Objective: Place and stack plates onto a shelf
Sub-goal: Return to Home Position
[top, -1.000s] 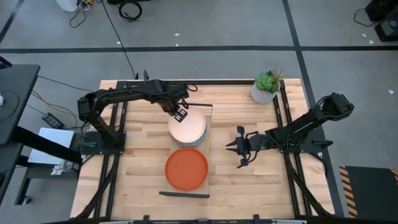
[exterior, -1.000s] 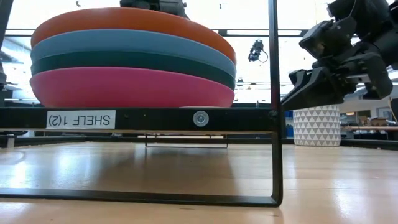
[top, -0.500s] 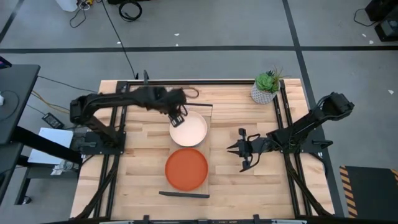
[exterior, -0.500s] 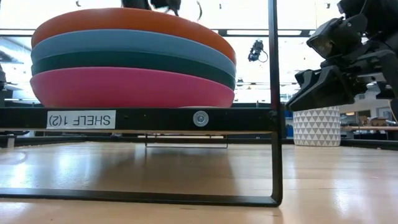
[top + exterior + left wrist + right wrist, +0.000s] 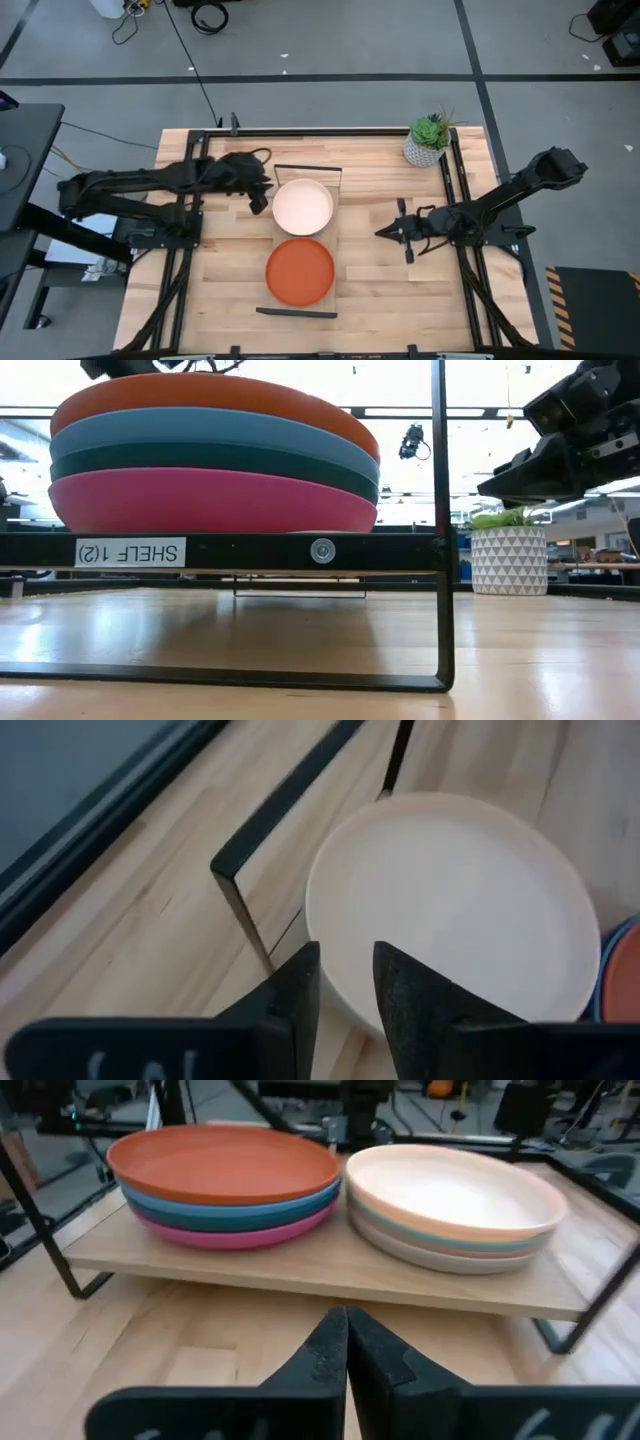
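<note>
The shelf carries two stacks of plates. The near stack is pink, dark teal and blue with the orange plate on top. The far stack has the cream plate on top of peach, light blue and grey ones. My left gripper hovers just left of the cream plate's rim, its fingers slightly open; it touches nothing. My right gripper is shut and empty, right of the shelf and pointing at it.
A potted plant in a white patterned pot stands at the table's far right corner. Black wire end frames rise at both shelf ends. Bare slatted tabletop lies to the right and near side of the shelf.
My left gripper has pulled away from the cream plate's far-left rim toward the table's left edge, and the plate now lies flat on the far stack. My right gripper has drawn back toward the right edge and shut its fingers.
</note>
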